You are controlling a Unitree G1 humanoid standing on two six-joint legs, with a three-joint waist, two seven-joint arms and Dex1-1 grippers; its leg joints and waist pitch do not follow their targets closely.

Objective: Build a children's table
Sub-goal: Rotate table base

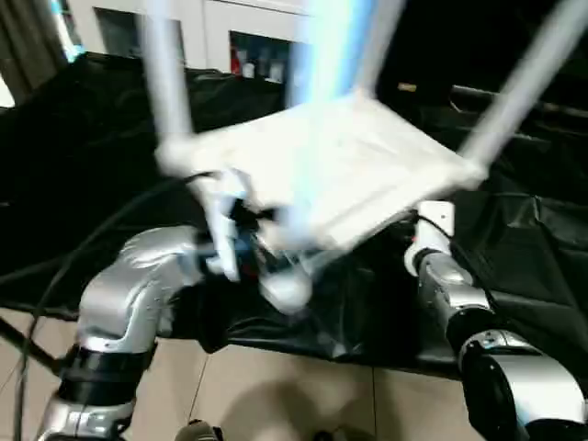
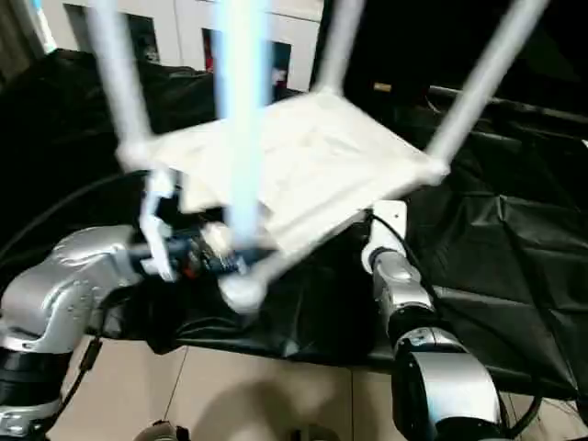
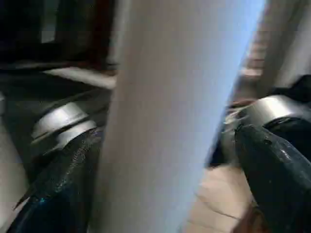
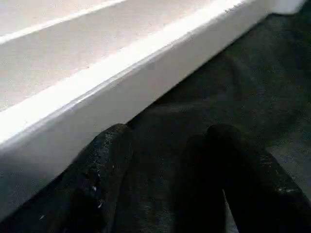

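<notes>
Black-draped surface (image 1: 514, 266) at frame centre carries the upturned children's table (image 1: 322, 175), legs up; left claw (image 3: 165, 194) spread around one leg (image 3: 180, 97), right claw (image 4: 170, 174) apart, empty, beside tabletop edge; unclamped leg may slip.

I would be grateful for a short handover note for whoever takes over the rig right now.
Left gripper: fingers spread wide on either side of the nearest leg; no firm clamp visible.
Right gripper: part open, nothing between the fingers, just under the tabletop's edge.
Tabletop: upside down and tilted over the black-covered bench.
Done: all four legs stand up from the corners.
Left: check each leg is seated, then turn the table upright. Blur hides the sockets.
</notes>
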